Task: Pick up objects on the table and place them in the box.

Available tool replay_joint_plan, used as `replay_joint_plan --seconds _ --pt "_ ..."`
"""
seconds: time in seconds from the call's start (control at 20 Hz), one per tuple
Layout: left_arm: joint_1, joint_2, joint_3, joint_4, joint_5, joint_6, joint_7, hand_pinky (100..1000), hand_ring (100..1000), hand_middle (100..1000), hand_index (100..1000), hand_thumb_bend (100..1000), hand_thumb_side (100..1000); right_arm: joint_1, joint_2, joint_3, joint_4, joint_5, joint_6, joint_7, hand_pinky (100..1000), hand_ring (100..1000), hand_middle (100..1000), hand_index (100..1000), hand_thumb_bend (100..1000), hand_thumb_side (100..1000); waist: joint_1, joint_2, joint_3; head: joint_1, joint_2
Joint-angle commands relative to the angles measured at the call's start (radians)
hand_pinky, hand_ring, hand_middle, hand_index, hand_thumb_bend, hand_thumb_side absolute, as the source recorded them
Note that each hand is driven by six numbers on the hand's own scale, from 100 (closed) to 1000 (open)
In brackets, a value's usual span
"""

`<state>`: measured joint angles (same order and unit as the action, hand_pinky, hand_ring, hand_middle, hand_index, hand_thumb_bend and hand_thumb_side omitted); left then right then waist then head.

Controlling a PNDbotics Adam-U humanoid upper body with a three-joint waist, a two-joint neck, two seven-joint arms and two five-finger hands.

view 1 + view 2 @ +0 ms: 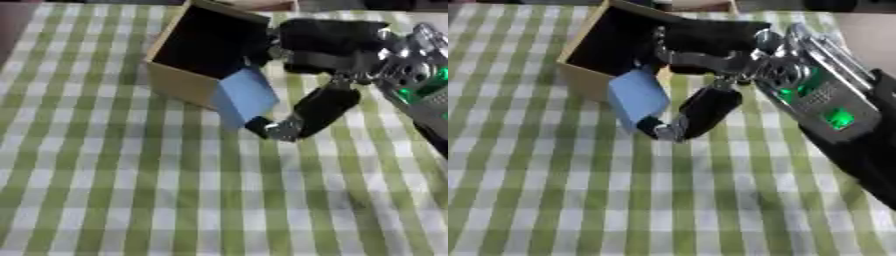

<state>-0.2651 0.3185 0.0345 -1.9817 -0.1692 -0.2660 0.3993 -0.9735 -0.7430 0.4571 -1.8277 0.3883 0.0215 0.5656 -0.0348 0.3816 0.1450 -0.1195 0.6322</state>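
The table under me wears a green and white checked cloth, and most of it to my left and toward me carries nothing I can make out. Toward the far side sits the box, an open cardboard one with a dark inside, turned at an angle to the checks. At its near right corner is a blue block, tilted, its upper end in the air above the box's rim and its lower end pointing down toward the cloth. Right of that is my right hand, coming in from the upper right: the thumb lies along the block's right lower edge with its tip at the block's bottom corner, and the fingers curl over the box's right rim above the block, so I am pinching the block between them.
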Motion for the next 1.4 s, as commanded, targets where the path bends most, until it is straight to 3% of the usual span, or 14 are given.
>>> replay_joint_plan --seconds 0.05,0.5,0.85,1.4 --pt "-0.015 0.027 0.005 -0.018 -0.001 0.0 0.007 670 680 639 708 243 609 -0.048 -0.032 -0.054 0.088 0.003 0.007 -0.048 719 703 457 557 100 419 -0.004 -0.014 0.01 -0.018 -0.016" --pt "-0.026 0.031 -0.005 -0.018 0.004 0.0 -0.006 669 678 637 706 230 618 -0.157 0.016 -0.123 0.377 0.063 -0.063 -0.153 725 709 463 566 100 433 -0.033 0.007 0.063 -0.062 -0.039" --pt "-0.026 0.026 -0.01 -0.018 0.008 0.002 -0.013 669 676 635 705 219 624 -0.196 0.088 -0.189 0.599 0.158 -0.098 -0.248 714 717 470 578 100 465 -0.038 0.021 0.08 -0.086 -0.043" --pt "-0.036 0.023 -0.014 -0.018 0.012 0.003 -0.022 668 673 634 703 209 628 -0.213 0.138 -0.211 0.721 0.192 -0.149 -0.276 717 730 479 589 100 494 -0.059 0.037 0.135 -0.112 -0.053"
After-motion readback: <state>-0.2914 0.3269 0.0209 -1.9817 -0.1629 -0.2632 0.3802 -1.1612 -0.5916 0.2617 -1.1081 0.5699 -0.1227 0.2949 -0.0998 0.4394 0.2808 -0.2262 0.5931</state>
